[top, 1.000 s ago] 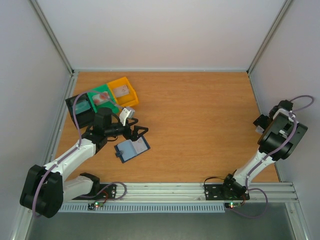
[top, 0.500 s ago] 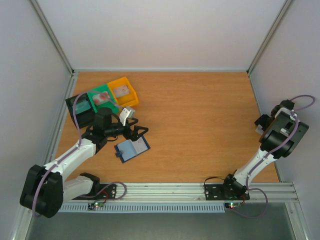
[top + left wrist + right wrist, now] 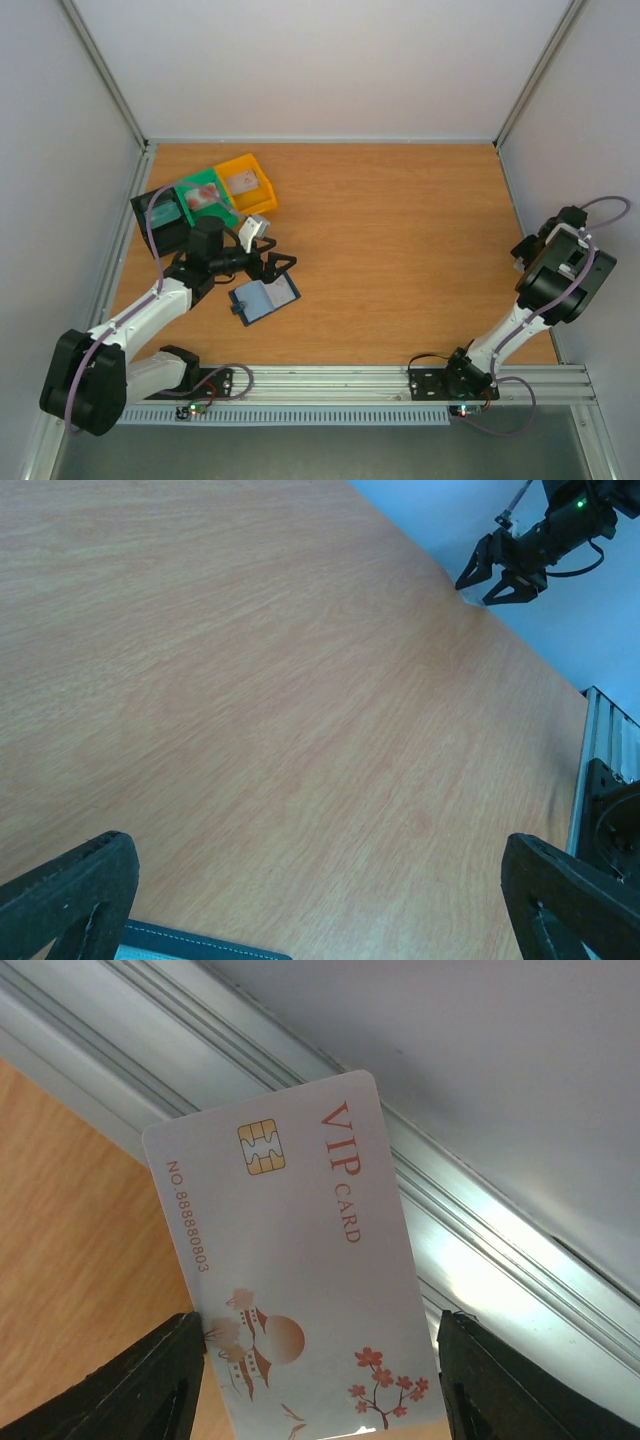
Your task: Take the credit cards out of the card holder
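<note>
The card holder (image 3: pixel 265 298), a dark navy wallet, lies open on the table; its stitched edge (image 3: pixel 190 946) shows at the bottom of the left wrist view. My left gripper (image 3: pixel 274 264) (image 3: pixel 320 858) hovers open just beyond it, nothing between its fingers. At the right wall my right gripper (image 3: pixel 527 250) (image 3: pixel 320 1338) is partly closed around a white credit card (image 3: pixel 290 1230) printed "VIP CARD" with reddish drawings; both fingers bracket its long edges. Other pale cards lie in the green bin (image 3: pixel 203 195) and the yellow bin (image 3: pixel 246 182).
A black bin (image 3: pixel 163 214) stands left of the green one, near the left wall. An aluminium rail (image 3: pixel 480 1260) runs along the right wall just behind the white card. The rail at the near edge (image 3: pixel 350 380) carries both arm bases.
The right gripper's jaws have closed in on the white card and the right arm has sunk slightly towards the near side. The left arm and the card holder have not moved.
</note>
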